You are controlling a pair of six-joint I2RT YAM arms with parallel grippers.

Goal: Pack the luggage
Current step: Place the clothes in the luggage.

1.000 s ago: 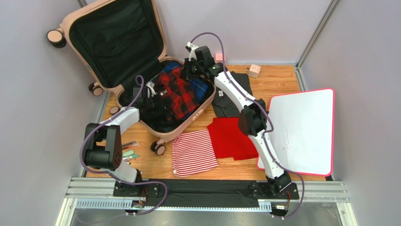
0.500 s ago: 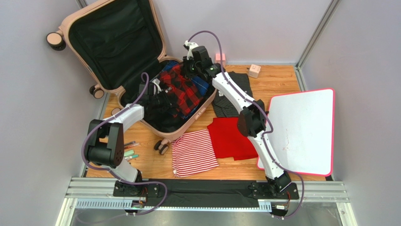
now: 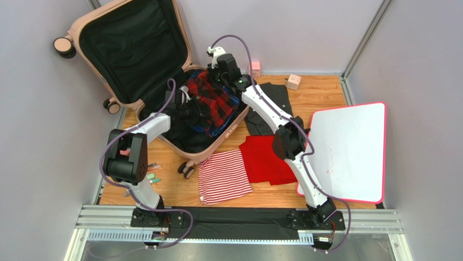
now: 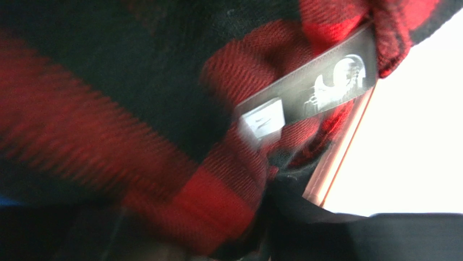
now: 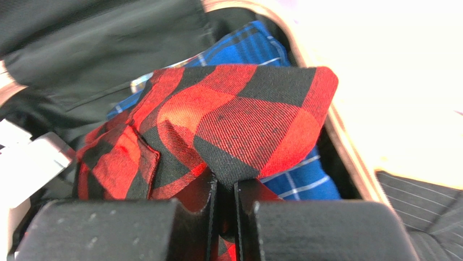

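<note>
The luggage [image 3: 76, 32] lies open at the back left, its black-lined lid propped up. A red-black plaid shirt [image 3: 209, 100] lies bunched in its lower half, on top of a blue plaid garment [image 3: 232, 101]. My right gripper [image 3: 213, 80] hangs over the far edge of the case and is shut on a fold of the plaid shirt [image 5: 239, 125]; in the right wrist view the cloth is pinched in my right gripper [image 5: 225, 184]. My left gripper [image 3: 187, 111] is down inside the case against the shirt. Plaid cloth [image 4: 163, 136] fills the left wrist view above its blurred fingers.
On the wooden table lie a red-white striped cloth [image 3: 224, 175], a red cloth [image 3: 267, 157] and a dark pinstriped garment [image 3: 269, 111]. A white board with pink rim [image 3: 348, 152] sits at the right. Small boxes [image 3: 294, 81] stand at the back, pens [image 3: 149, 175] by the left arm.
My right gripper has pulled the plaid shirt back, so it is now bunched up. My left arm has pushed further into the case, toward the shirt.
</note>
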